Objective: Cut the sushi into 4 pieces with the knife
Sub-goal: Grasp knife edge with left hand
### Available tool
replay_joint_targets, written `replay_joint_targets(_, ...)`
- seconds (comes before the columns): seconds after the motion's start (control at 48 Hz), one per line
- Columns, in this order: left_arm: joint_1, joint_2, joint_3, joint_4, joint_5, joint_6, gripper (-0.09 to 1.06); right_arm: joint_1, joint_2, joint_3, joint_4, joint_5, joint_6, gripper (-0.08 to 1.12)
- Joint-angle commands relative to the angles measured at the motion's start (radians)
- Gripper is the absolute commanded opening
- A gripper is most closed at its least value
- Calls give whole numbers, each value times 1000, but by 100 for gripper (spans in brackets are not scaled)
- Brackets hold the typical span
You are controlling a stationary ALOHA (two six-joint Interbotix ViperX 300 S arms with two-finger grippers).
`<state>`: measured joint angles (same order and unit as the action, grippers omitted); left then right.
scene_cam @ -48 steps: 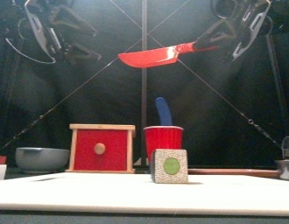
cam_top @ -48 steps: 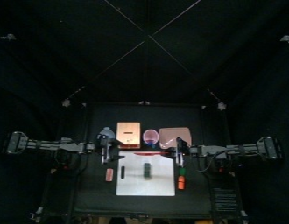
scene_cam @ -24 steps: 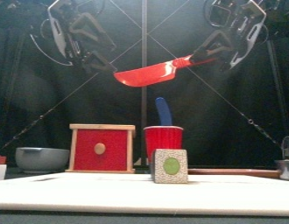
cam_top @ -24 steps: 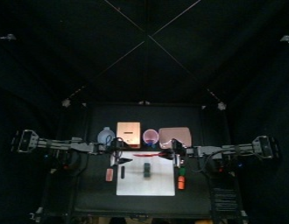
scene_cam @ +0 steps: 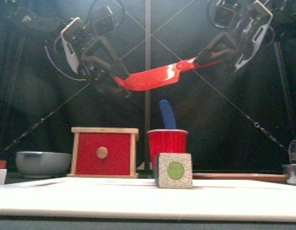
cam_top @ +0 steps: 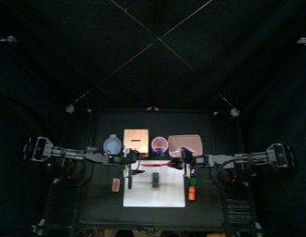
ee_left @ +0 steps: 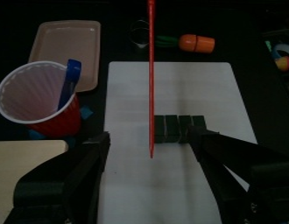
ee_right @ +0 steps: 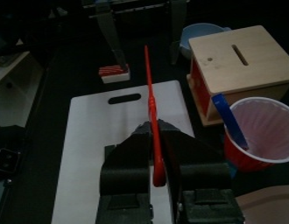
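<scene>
Right tool point(ee_right: 157, 149) clamps red knife point(scene_cam: 157, 76) | left tool point(ee_left: 151, 144) spread wide

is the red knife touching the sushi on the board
Apart. The front view shows the red knife up in the air, with a wide dark gap between its blade and the sushi roll standing on the white cutting board.

Left arm point(cam_top: 71, 154) and right arm point(cam_top: 248, 159): black jointed segments, bulkier housings at the joints. Left gripper point(ee_left: 151, 156) and right gripper point(ee_right: 158, 182): two broad black jaws each, outer faces grey.
</scene>
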<state>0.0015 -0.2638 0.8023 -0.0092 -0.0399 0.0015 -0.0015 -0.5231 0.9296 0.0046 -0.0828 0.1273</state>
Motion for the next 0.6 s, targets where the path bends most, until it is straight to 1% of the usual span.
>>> replay_joint_targets(0.021,3,-3,-28,3,-23,0,100,5,-6,-23,2,-9,-2,32)
replay_joint_targets(0.125,3,0,-26,2,-25,0,99,5,-6,-25,2,-11,-2,32)
replay_joint_targets(0.188,3,2,-26,2,-25,0,96,5,-6,-25,2,-11,-2,32)
replay_joint_targets(0.5,6,8,-29,3,-25,3,70,8,-5,-25,2,-11,-2,32)
replay_joint_targets(0.604,9,9,-31,8,-28,3,65,11,-5,-25,3,-11,-2,32)
